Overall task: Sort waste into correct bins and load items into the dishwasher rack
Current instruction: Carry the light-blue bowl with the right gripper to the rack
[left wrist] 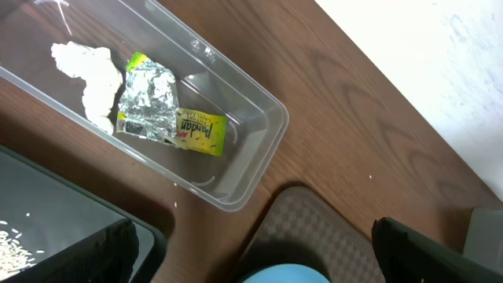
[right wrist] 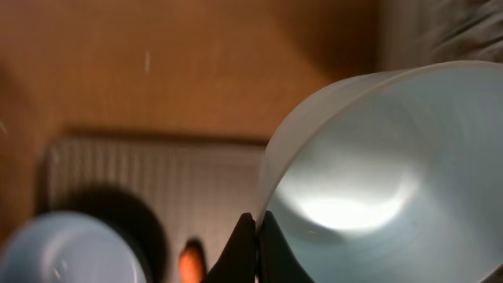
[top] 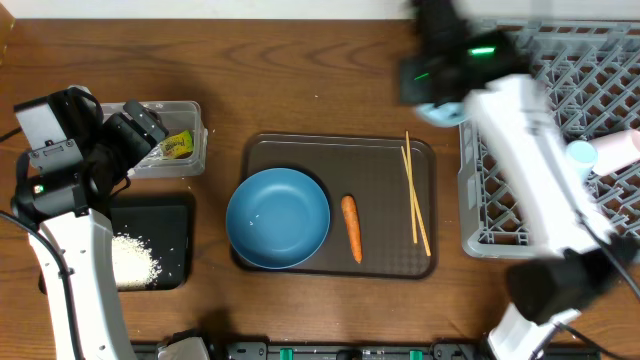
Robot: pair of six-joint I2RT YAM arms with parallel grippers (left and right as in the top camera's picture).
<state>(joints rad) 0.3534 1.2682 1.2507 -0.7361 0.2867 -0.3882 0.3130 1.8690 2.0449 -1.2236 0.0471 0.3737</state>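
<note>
My right gripper (top: 437, 95) (right wrist: 257, 236) is shut on the rim of the small light-blue bowl (top: 441, 113) (right wrist: 377, 173), held in the air between the brown tray and the grey dishwasher rack (top: 480, 215). My left gripper (top: 145, 130) (left wrist: 267, 255) is open and empty beside the clear tub (top: 190, 165) (left wrist: 244, 165), which holds the silver-white wrapper (left wrist: 149, 102) and the yellow-green packet (top: 178, 146) (left wrist: 200, 130). The rice (top: 130, 262) (left wrist: 16, 248) lies in the black tray (top: 160, 215) (left wrist: 47, 204). The dark-blue bowl (top: 277, 217) (right wrist: 63, 251), carrot (top: 351, 227) (right wrist: 189, 263) and chopsticks (top: 415, 200) lie on the brown tray.
The brown serving tray (top: 385, 160) sits mid-table. A pale-blue cup (top: 580, 152) and a pinkish item (top: 620, 148) lie in the rack. A crumpled white piece (left wrist: 86, 71) is also in the clear tub. My right arm crosses over the rack's left side.
</note>
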